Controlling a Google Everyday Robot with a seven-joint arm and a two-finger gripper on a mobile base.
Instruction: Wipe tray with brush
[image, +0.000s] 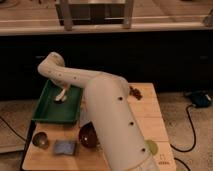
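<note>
Camera view shows the wiping step in hand. The robot's white arm reaches across the wooden tabletop (146, 114) and bends down over the large dark-green rectangular plastic tray (46, 111), which sits at the tabletop's back left corner. The gripper (65, 89) hangs low inside the tray, near its far right part. A small whitish brush (60, 98) shows just below it, with its lower end at or very near the tray floor. Whether the gripper is clenched on the brush or has let it go, I cannot tell.

Judging from this, the next move calls for dragging the brush across the tray floor with light downward pressure. The stroke has to stay inside the raised rim, and most of the floor towards the near and left edges looks unswept.

The tray looks shallow, matte and free of clutter. In front of it, well apart from the brush, lie a small blue-grey square cloth (65, 147) and a dark red round bowl (88, 135).
</note>
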